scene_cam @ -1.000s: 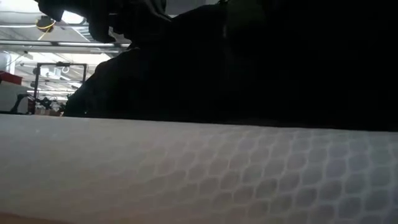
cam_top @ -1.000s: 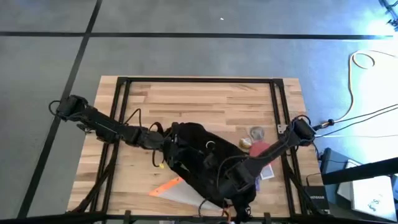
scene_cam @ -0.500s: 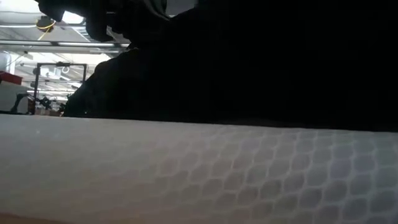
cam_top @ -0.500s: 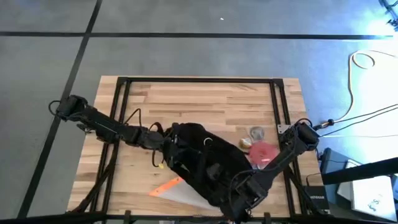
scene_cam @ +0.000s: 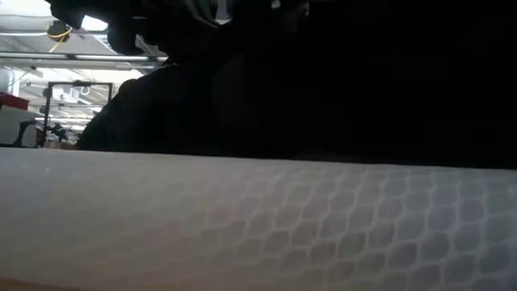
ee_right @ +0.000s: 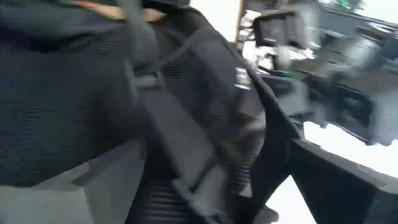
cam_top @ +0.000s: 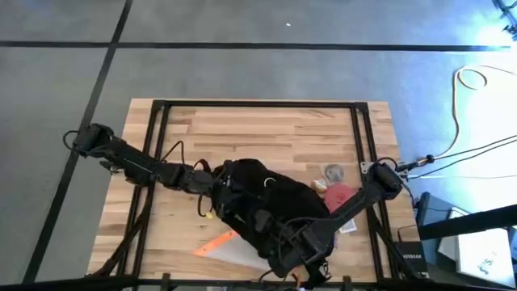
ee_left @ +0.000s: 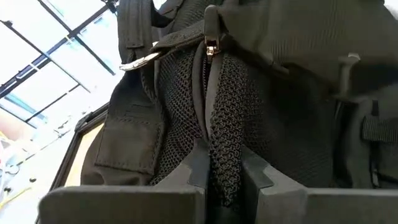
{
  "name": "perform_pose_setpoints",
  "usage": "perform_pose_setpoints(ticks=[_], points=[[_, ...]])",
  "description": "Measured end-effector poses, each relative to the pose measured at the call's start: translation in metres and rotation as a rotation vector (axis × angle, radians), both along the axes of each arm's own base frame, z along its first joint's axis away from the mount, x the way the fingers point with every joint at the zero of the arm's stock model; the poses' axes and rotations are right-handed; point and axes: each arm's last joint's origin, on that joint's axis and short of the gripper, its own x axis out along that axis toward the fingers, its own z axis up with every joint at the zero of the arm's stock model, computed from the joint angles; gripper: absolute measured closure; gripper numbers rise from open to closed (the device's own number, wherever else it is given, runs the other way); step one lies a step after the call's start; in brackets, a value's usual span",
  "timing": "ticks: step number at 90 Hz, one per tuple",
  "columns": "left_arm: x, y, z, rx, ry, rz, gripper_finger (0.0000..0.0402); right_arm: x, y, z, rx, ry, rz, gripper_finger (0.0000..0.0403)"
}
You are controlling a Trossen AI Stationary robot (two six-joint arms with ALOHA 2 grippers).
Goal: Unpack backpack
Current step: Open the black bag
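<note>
The black backpack (cam_top: 262, 206) lies slumped in the middle of the table, and it fills the low view as a dark mass (scene_cam: 339, 81). My left gripper (cam_top: 216, 187) reaches in from the table's left and is shut on the backpack's left end. My right gripper (cam_top: 280, 246) hovers over the backpack's near right part and stands open. In its wrist view a black strap (ee_right: 180, 155) runs between its spread fingers. Whether they touch the strap I cannot tell. My left gripper pinches a raised fold of the backpack's black mesh fabric (ee_left: 219, 163) between its two fingers, just below a zipper pull (ee_left: 211, 48). The fingers come in about level from the table's left. The backpack's bulk rests on the table.
A translucent pouch with orange trim (cam_top: 229, 246) lies at the near edge, half under the backpack, and its honeycomb mesh (scene_cam: 258, 226) fills the low view's foreground. A red item (cam_top: 341, 194) and a small round thing (cam_top: 333, 171) lie to the backpack's right. The far half of the table is bare wood.
My right gripper has first drawn back toward the near right corner. It has then swung toward the table's left, onto the backpack's near part, and its arm again crosses the red item. The left arm has kept still, but the backpack has shifted a little.
</note>
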Motion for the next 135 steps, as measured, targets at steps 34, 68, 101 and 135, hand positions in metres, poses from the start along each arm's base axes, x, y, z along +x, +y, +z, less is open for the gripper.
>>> perform_pose_setpoints(ticks=[34,68,101,135], points=[[0.000,0.000,0.000,-0.003,0.001,0.000,0.0385,0.009,0.003,0.011,-0.084,-0.165,-0.059,0.0181],[0.000,0.000,-0.001,-0.007,0.008,-0.005,0.0385,0.005,-0.023,0.062,0.094,-0.571,-0.314,0.0313],[0.000,-0.001,-0.001,-0.022,0.015,-0.019,0.0385,-0.030,-0.124,0.108,0.784,-0.609,-0.700,0.0314],[0.000,-0.001,-0.001,-0.026,0.017,-0.031,0.0385,-0.031,-0.175,0.096,0.994,-0.402,-1.039,0.0314]])
